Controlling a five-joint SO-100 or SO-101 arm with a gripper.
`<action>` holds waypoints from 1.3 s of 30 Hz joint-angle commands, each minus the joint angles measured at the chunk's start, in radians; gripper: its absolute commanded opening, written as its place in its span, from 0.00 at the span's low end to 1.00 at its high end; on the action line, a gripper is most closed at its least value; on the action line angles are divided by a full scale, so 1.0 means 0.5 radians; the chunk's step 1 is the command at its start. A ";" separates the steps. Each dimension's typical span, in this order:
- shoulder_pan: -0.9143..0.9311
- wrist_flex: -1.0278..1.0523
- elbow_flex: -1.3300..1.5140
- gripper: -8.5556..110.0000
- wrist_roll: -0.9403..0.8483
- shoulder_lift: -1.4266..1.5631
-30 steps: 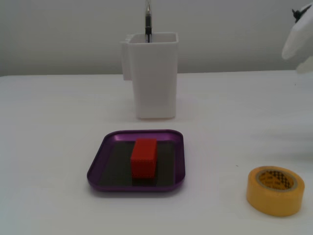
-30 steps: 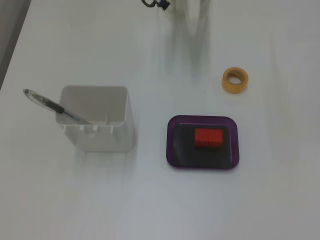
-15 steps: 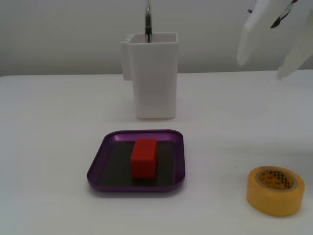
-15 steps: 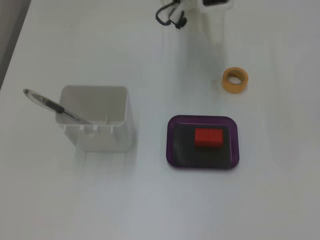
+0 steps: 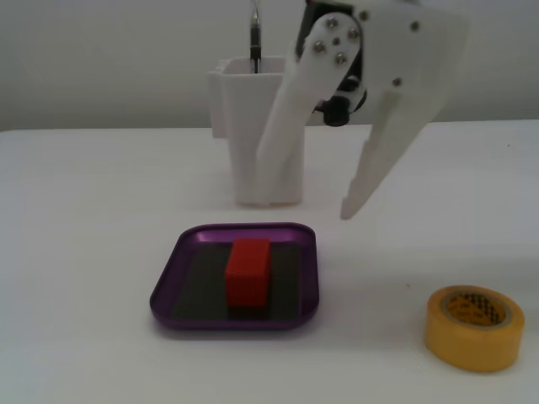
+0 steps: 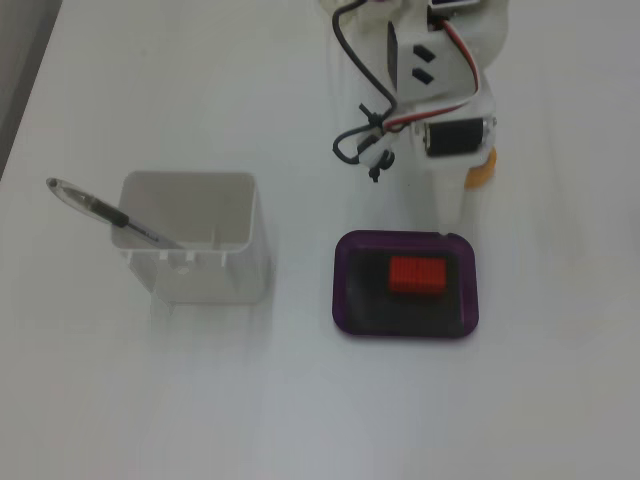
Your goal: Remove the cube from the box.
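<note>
Fixed view from the front, left to right: white container (image 5: 253, 135) at the back, purple box (image 5: 173, 282) with the red cube (image 5: 248, 269) sitting on its dark floor, gripper (image 5: 316, 206) hanging above with fingers part open and nothing in them, yellow tape roll (image 5: 472, 326) off right on the table (image 5: 76, 252).

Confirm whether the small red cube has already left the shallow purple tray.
No: the small red cube sits on the dark floor of the shallow purple tray.
</note>
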 commanded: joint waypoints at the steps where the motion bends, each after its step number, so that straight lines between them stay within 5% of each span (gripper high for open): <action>1: -0.009 0.006 -0.313 0.23 0.012 -0.160; 23: 0.166 -0.021 -0.706 0.23 -0.009 -0.776; 31: 0.163 -0.025 -0.730 0.06 -0.012 -0.767; 39: 0.160 0.518 -1.555 0.07 0.009 -0.699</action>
